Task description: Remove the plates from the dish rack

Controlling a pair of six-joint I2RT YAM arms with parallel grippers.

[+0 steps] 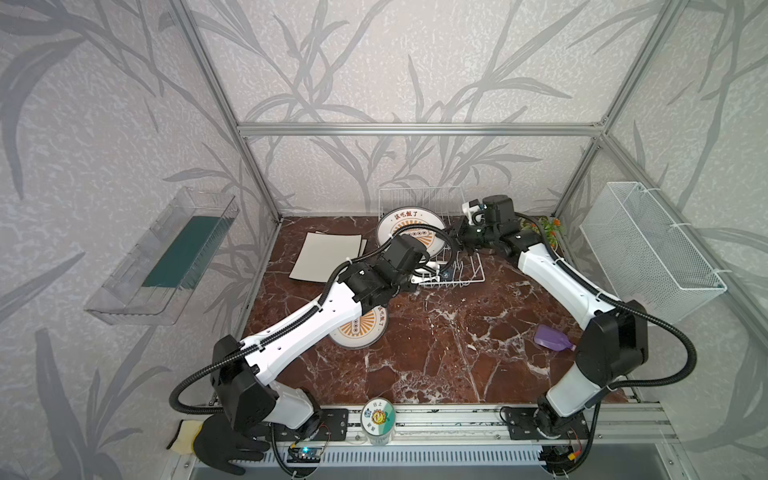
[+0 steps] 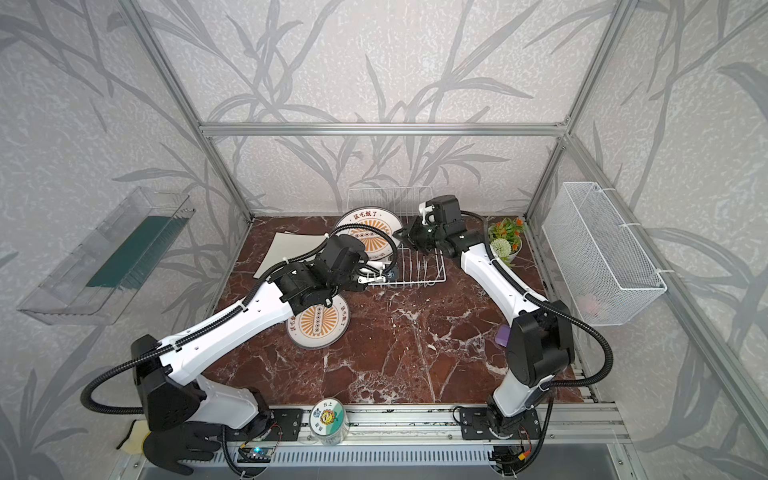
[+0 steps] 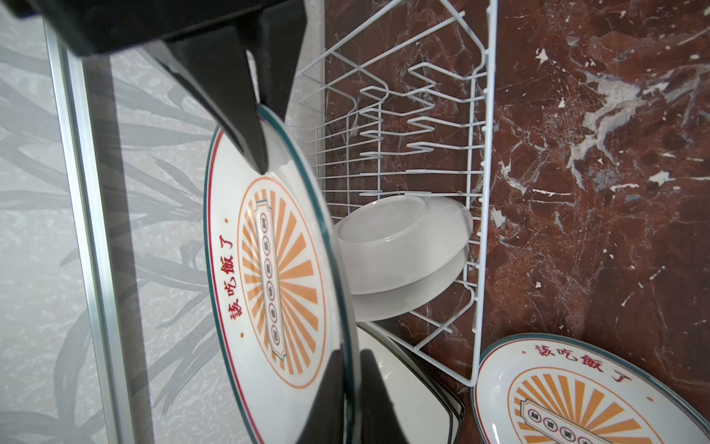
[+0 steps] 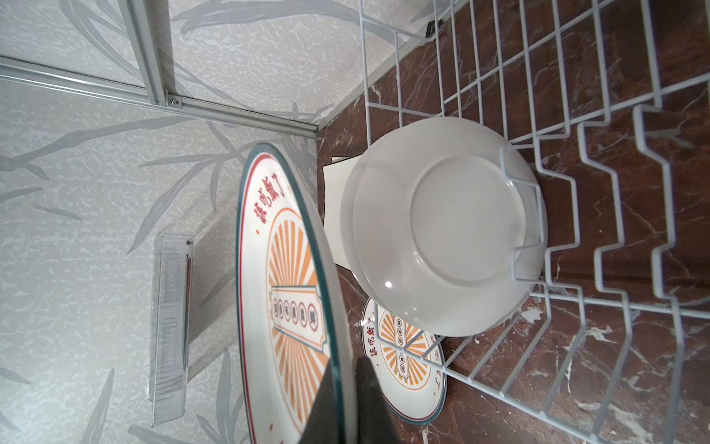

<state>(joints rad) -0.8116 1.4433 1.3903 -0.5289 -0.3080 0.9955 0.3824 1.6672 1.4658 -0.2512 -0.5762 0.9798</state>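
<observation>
A round white plate [image 1: 405, 226] [image 3: 269, 269] with an orange sunburst centre stands on edge above the left end of the white wire dish rack [image 1: 469, 274] [image 4: 576, 115]. My right gripper [image 4: 347, 396] [image 1: 453, 237] is shut on its rim. My left gripper [image 3: 351, 396] straddles the opposite rim, with a thin slit showing beside one finger. A plain white plate [image 3: 403, 246] [image 4: 442, 226] leans in the rack. A second sunburst plate [image 1: 361, 328] [image 2: 318, 326] lies flat on the table in front of the rack. Square plates [image 1: 326, 257] [image 3: 415, 392] lie to the left of the rack.
A clear plastic tray [image 1: 166, 257] hangs on the left wall and a white mesh basket [image 1: 648, 249] on the right wall. A potted plant [image 2: 505, 239] stands at the back right. A purple scoop [image 1: 552, 338] lies near the right arm. A lidded can [image 1: 377, 417] sits at the front rail.
</observation>
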